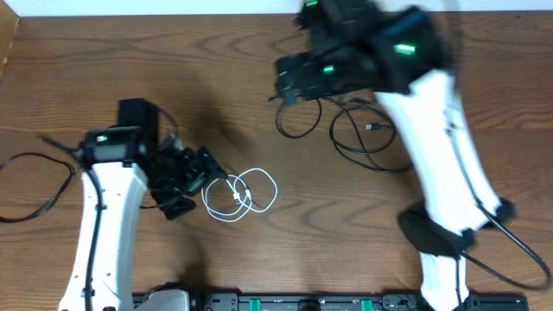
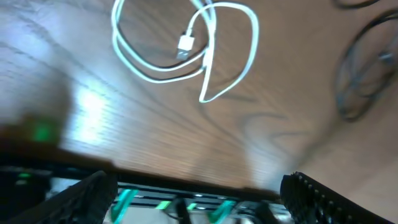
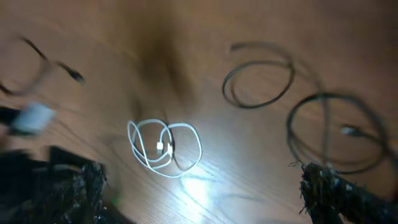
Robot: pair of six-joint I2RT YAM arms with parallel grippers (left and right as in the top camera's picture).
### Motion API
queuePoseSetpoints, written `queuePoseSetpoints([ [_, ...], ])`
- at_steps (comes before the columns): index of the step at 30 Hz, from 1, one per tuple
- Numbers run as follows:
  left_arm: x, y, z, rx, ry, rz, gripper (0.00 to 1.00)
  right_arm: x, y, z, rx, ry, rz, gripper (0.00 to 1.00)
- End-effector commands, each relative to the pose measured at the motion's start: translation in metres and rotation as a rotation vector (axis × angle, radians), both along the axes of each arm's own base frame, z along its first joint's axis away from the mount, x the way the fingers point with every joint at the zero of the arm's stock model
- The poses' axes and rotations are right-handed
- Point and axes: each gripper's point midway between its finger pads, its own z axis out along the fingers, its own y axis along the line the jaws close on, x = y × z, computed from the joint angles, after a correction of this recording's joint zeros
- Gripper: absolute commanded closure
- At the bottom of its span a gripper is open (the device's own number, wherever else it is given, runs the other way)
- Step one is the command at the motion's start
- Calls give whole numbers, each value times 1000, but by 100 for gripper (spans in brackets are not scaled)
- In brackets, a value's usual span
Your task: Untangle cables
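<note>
A white cable [image 1: 240, 194] lies coiled on the wooden table, its plug inside the loops [image 2: 185, 43]. My left gripper [image 1: 188, 185] sits just left of it, open and empty; in the left wrist view the white cable [image 2: 186, 53] lies ahead of the gripper [image 2: 199, 205]. One black cable lies further back: a small loop [image 1: 298, 119] and a larger coil [image 1: 367, 134]. My right gripper [image 1: 287, 82] hovers blurred above the small loop, and in its wrist view it [image 3: 205, 199] stands open with nothing held, high over the white cable [image 3: 165, 146].
A second black cable [image 1: 34, 186] curls at the table's far left edge. In the right wrist view the black loop [image 3: 258, 81] and black coil [image 3: 336, 130] are joined. An equipment rail [image 1: 302, 302] runs along the front edge.
</note>
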Motion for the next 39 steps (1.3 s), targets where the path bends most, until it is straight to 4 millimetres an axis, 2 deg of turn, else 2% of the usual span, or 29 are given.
queuePoseSetpoints([
  [1,-7,16,-13,222,58,65,12,-8,-13,24,33,-46,-24,1],
  [3,-8,11,-17,279,64,85,15,-5,-28,33,6,-93,-67,1],
  [7,-7,1,-29,308,53,97,26,3,-45,34,-65,-143,-124,1],
  [11,-10,-10,-55,311,59,75,26,13,-60,32,-86,-146,-171,1],
  [14,-10,-19,-74,308,66,44,26,24,-81,32,-102,-152,-230,1],
  [18,-4,-31,-94,304,88,7,26,34,-105,32,-107,-149,-293,1],
  [22,2,-41,-115,313,108,-41,26,40,-120,32,-110,-147,-333,1],
  [27,9,-48,-134,319,124,-61,28,40,-121,32,-110,-146,-335,1],
  [29,14,-49,-139,321,114,-60,40,40,-121,32,-110,-146,-335,1],
  [33,23,-51,-144,321,79,-83,53,40,-121,32,-110,-146,-334,1],
  [36,22,-52,-149,324,74,-152,53,40,-120,32,-110,-147,-332,1],
  [39,20,-53,-152,323,55,-274,49,40,-120,32,-110,-147,-332,1],
])
